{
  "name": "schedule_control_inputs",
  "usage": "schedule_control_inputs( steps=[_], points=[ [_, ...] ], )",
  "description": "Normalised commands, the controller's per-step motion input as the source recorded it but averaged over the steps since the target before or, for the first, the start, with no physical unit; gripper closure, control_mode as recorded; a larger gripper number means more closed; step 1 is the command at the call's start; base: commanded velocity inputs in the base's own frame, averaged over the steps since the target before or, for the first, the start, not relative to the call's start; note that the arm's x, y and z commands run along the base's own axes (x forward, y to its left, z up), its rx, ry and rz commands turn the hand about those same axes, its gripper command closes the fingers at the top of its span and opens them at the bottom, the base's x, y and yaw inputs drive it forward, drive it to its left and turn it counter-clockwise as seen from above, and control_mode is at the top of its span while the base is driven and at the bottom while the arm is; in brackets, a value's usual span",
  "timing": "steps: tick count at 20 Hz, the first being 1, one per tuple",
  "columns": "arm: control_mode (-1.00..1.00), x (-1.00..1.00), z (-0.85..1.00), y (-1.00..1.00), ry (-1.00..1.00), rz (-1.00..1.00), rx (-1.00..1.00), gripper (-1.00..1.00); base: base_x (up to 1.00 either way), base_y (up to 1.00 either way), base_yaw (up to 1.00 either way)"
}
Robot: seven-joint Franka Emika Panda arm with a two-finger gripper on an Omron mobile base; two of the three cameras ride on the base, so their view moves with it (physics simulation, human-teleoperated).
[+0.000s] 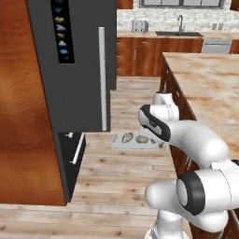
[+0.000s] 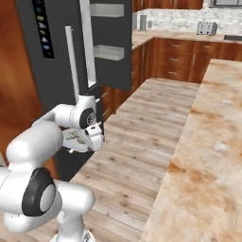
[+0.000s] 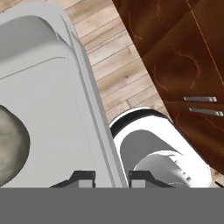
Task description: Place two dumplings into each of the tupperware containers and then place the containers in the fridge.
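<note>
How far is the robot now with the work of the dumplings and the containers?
Done, by the look of it: the carried tupperware container has two dumplings in it. In hand: the gripper is shut on that container's rim, holding it above the floor beside the fridge. Left: setting this container inside the fridge, whose upper door stands open in the right base view. I cannot tell about the second container.

Kitchen: fridge (image 1: 79, 65), sink (image 1: 179, 33), cabs (image 1: 140, 53)

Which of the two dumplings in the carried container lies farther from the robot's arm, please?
The larger dumpling at the tupperware container's left end in the left base view; the other dumpling sits beside the arm.
</note>
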Motion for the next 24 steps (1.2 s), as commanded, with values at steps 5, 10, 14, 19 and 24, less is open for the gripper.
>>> schedule_control_inputs(
  steps=[5, 10, 14, 19, 24],
  points=[
    [1.0, 0.0, 0.0, 0.0, 0.0, 0.0, 0.0, 1.0, 0.96, -0.4, -0.2],
    [1.0, 0.0, 0.0, 0.0, 0.0, 0.0, 0.0, 1.0, 0.96, -0.5, -0.08],
    [1.0, 0.0, 0.0, 0.0, 0.0, 0.0, 0.0, 1.0, 0.83, 0.0, 0.15],
    [1.0, 0.0, 0.0, 0.0, 0.0, 0.0, 0.0, 1.0, 0.43, -0.16, 0.38],
    [1.0, 0.0, 0.0, 0.0, 0.0, 0.0, 0.0, 1.0, 0.87, -0.78, 0.28]
  ],
)
